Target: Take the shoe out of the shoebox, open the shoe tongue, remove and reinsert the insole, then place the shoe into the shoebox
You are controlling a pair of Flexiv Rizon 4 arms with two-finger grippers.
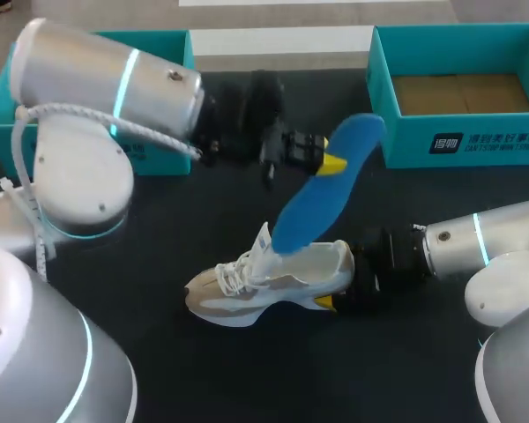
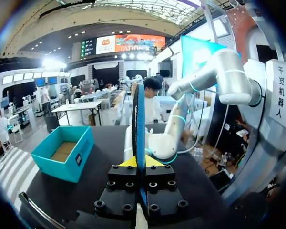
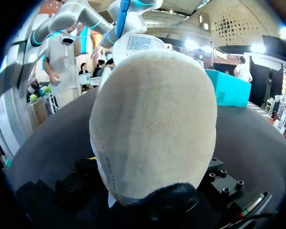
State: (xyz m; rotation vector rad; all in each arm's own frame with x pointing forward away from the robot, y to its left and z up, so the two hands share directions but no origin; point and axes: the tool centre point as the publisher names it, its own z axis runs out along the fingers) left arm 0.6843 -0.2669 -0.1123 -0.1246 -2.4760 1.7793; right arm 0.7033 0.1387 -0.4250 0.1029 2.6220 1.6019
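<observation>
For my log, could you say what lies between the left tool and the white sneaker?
The blue foam insole, held by the left tool, above the white laced sneaker; head view.

1 shoe (image 1: 273, 286) and 1 blue insole (image 1: 322, 189) are recorded. 2 teal shoeboxes are counted: left shoebox (image 1: 159, 41), right shoebox (image 1: 463, 141). 2 arms are noted, left arm (image 1: 106, 79) and right arm (image 1: 476, 242). 2 grippers are noted: left gripper (image 1: 331, 163), right gripper (image 1: 326, 302).

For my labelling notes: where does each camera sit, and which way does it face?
Head: above and behind, looking down on the table; left arm and right arm show.
Left wrist: looks along the left hand, shut on the insole, edge-on.
Right wrist: faces the shoe, heel end, close.
Shared: the insole, in head and left wrist.
</observation>
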